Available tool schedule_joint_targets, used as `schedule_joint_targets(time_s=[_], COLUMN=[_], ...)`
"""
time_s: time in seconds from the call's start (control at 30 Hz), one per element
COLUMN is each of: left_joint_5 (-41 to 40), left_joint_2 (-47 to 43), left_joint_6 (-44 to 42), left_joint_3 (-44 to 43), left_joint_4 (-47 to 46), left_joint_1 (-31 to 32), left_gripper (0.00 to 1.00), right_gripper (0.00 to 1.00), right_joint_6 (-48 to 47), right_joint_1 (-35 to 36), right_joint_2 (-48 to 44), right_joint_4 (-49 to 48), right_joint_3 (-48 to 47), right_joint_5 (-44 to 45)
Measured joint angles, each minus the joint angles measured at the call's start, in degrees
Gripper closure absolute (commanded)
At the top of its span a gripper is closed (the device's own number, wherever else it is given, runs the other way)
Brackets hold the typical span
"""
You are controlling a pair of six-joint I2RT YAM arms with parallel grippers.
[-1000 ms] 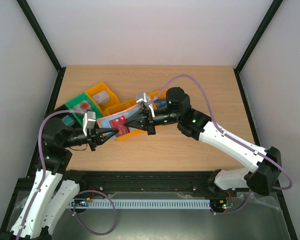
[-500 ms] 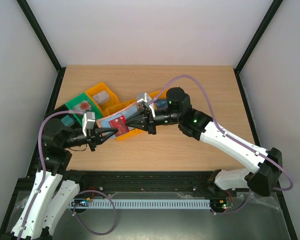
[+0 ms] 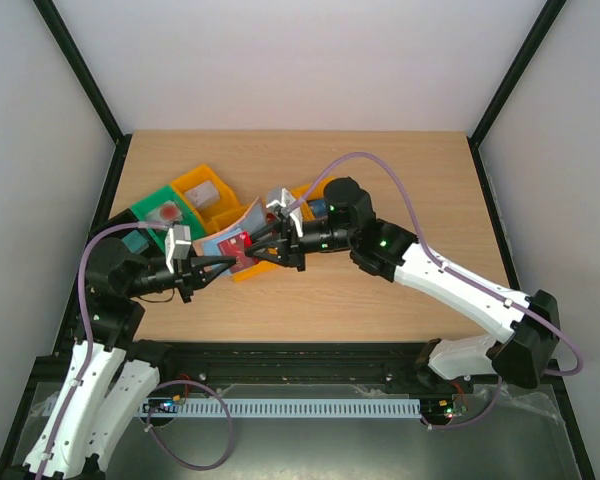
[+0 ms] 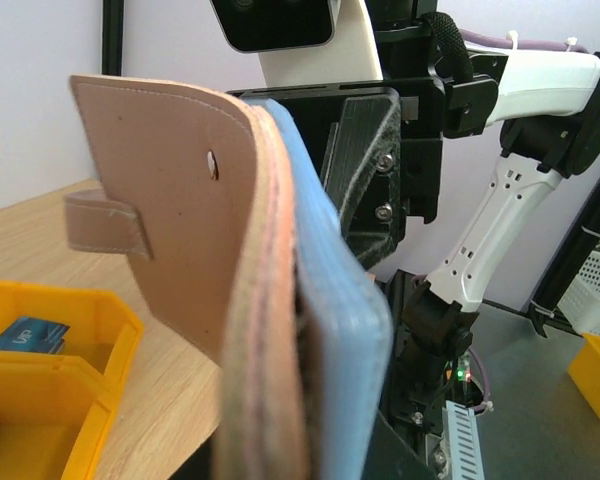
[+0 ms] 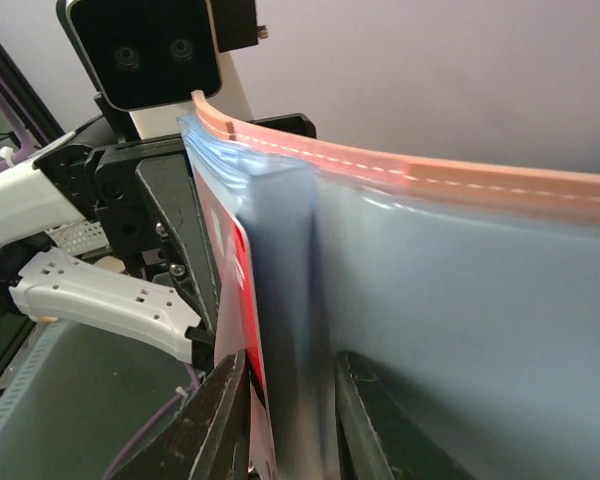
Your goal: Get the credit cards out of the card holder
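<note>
The card holder (image 3: 242, 222), tan outside and light blue inside, hangs well above the table between my two grippers, its tan flap curled upward. My left gripper (image 3: 223, 265) is shut on its near edge. In the left wrist view the tan flap (image 4: 170, 200) and blue lining (image 4: 335, 300) fill the middle of the frame and hide the jaws. A red credit card (image 3: 238, 250) sticks out of a pocket. My right gripper (image 3: 259, 250) is open. In its wrist view the right gripper (image 5: 290, 365) straddles the red card (image 5: 242, 300) and a blue pocket fold (image 5: 290, 260).
Orange bins (image 3: 202, 190) and a green bin (image 3: 163, 210) stand at the back left, and another orange bin (image 3: 248, 272) lies under the holder. A yellow bin (image 4: 50, 370) with a blue card (image 4: 25, 335) shows in the left wrist view.
My right gripper has stayed at the holder and its jaws have parted. The holder's tan flap has curled upward. My left gripper has closed tighter on the edge.
</note>
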State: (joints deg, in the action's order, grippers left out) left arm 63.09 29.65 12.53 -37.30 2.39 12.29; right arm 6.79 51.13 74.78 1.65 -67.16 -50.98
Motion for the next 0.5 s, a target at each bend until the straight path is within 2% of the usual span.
schedule_joint_targets(time_s=[0.07, 0.17, 0.23, 0.3, 0.5], left_joint_5=[0.15, 0.35, 0.22, 0.04, 0.76], left_joint_2=[-0.07, -0.39, -0.52, -0.68, -0.92], left_joint_6=[0.00, 0.00, 0.00, 0.02, 0.22], left_joint_3=[0.35, 0.81, 0.81, 0.83, 0.92], left_joint_4=[-0.20, -0.35, -0.37, -0.39, -1.66], left_joint_1=[0.00, 0.00, -0.07, -0.17, 0.04], left_gripper=[0.98, 0.98, 0.98, 0.89, 0.80], right_gripper=[0.81, 0.98, 0.98, 0.98, 0.98], right_joint_6=[-0.13, -0.07, -0.31, -0.33, -0.09], right_joint_1=[0.85, 1.38, 1.38, 1.40, 0.63], right_joint_2=[0.70, 1.25, 1.20, 1.01, -0.68], right_joint_4=[-0.02, -0.22, -0.59, -0.61, -0.90], right_joint_3=[-0.37, -0.61, -0.61, -0.61, 0.17], right_joint_5=[0.07, -0.61, -1.44, -2.29, -2.89])
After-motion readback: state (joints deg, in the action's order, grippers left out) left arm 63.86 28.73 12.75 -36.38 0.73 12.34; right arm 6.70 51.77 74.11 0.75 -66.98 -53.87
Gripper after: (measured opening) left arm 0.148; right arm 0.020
